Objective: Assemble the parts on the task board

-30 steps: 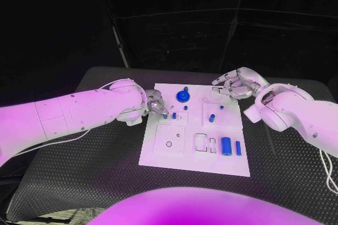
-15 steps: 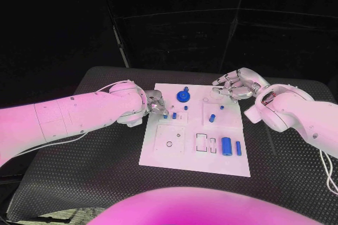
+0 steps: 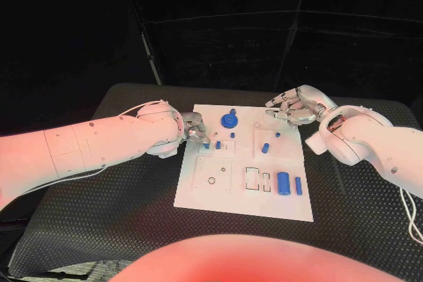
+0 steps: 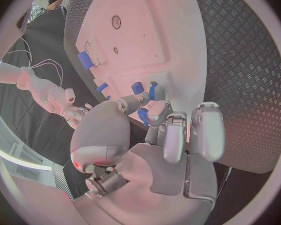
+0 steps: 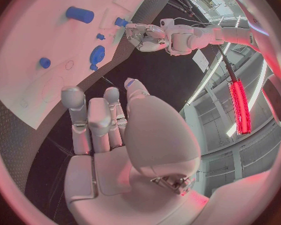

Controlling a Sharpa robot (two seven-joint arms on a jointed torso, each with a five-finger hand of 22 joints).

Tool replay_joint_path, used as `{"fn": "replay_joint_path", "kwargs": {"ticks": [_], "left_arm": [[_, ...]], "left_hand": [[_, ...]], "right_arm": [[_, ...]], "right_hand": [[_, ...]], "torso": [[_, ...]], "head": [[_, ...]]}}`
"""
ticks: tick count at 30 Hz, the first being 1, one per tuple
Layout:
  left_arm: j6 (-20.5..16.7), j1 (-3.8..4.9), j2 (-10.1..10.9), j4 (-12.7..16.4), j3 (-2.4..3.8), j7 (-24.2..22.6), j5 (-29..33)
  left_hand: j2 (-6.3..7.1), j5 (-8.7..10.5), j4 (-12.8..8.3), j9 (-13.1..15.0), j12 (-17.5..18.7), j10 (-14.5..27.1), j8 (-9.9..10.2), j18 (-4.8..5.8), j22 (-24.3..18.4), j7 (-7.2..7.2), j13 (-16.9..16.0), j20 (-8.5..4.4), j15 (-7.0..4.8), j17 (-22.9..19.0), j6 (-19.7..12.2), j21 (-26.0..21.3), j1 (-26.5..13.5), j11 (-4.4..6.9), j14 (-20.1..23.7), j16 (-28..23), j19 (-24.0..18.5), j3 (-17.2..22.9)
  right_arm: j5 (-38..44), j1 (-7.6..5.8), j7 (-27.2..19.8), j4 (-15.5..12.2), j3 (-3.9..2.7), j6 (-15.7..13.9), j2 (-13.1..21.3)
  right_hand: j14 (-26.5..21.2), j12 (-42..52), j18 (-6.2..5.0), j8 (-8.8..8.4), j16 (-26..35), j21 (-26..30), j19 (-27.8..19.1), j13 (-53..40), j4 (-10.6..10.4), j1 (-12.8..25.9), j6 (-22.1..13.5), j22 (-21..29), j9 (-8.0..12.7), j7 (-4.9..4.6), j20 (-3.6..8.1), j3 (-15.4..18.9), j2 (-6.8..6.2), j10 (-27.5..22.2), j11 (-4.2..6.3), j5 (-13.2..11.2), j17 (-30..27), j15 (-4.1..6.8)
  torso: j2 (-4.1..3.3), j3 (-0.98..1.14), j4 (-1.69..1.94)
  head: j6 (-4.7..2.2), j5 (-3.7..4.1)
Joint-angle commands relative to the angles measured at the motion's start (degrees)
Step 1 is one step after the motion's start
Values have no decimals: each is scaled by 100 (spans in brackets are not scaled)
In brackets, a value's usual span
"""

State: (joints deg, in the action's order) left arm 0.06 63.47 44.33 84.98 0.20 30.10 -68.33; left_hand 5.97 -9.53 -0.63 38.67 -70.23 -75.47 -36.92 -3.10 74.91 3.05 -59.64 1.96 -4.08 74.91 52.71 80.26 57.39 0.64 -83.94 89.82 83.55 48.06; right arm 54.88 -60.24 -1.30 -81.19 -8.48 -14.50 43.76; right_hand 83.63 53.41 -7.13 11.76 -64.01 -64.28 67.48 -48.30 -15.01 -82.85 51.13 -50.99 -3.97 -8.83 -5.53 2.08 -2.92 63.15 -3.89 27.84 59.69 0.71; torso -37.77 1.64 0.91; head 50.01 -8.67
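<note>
The white task board (image 3: 205, 190) lies mid-table. My left hand (image 3: 195, 133) is at the board's left edge, and its thumb and a finger pinch a small blue peg (image 4: 143, 116) beside two other pegs (image 3: 217, 145). Past those pegs stands a round blue knob (image 3: 229, 120). Two short blue pieces (image 3: 265, 148) stand in the right half, and a thick blue cylinder (image 3: 283, 182) lies beside a thin one (image 3: 298, 185). My right hand (image 3: 294, 107) hovers over the far right corner with fingers curled. A small blue bit (image 5: 129, 82) shows at its thumb tip.
Black ribbed matting (image 3: 97, 215) covers the table around the board. The board's near half has a square raised plate with two round holes (image 3: 211, 180) and two narrow slots (image 3: 257, 178). A white cable (image 3: 412, 218) trails off the right arm.
The left forearm has shifted slightly while its hand stays at the pegs. The right hand has not moved.
</note>
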Motion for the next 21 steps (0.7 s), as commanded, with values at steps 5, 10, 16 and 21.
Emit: {"fn": "replay_joint_path", "kwargs": {"ticks": [5,10,16,21], "left_arm": [[84,-11,-37,-34,1,-18,-162],[175,-21,-49,-27,1,-13,-163],[298,-27,-39,-21,1,-7,-164],[367,-28,-34,-32,1,-2,-164]], "left_hand": [[-89,-32,-372,4,5,-104,-20,35,627,-46,8,-8,-53,1509,-20,37,129,97,-606,18,45,333],[-89,-32,-372,4,5,-104,-20,35,627,-46,8,-8,-53,1509,-20,37,129,97,-606,18,45,333],[-80,-32,-375,3,3,-109,-22,35,628,-46,4,-10,-54,1509,-17,38,144,98,-606,18,46,333],[-70,-32,-378,2,1,-113,-23,36,630,-47,0,-10,-54,1509,-16,39,153,98,-606,18,48,332]], "right_arm": [[-21,-9,-56,-7,-3,38,-6],[-22,-9,-57,-5,-3,45,-8],[-22,-9,-57,-3,-3,50,-6],[-23,-8,-55,-4,-3,54,-4]], "right_hand": [[17,25,-80,29,28,20,-31,-8,-27,52,-35,5,3,-7,-8,6,18,-21,11,36,7,-3],[17,25,-80,29,28,20,-31,-8,-27,52,-35,5,3,-7,-8,6,18,-21,11,36,7,-3],[17,25,-80,29,28,20,-31,-8,-27,52,-35,5,3,-7,-8,6,18,-21,11,36,7,-3],[17,25,-80,29,28,20,-31,-8,-27,52,-35,5,3,-7,-8,6,18,-21,11,36,7,-3]], "torso": [[1,1,-4],[3,1,0],[3,3,-2],[3,1,-4]], "head": [[-1,-1],[-1,3],[-1,2],[-1,-1]]}}
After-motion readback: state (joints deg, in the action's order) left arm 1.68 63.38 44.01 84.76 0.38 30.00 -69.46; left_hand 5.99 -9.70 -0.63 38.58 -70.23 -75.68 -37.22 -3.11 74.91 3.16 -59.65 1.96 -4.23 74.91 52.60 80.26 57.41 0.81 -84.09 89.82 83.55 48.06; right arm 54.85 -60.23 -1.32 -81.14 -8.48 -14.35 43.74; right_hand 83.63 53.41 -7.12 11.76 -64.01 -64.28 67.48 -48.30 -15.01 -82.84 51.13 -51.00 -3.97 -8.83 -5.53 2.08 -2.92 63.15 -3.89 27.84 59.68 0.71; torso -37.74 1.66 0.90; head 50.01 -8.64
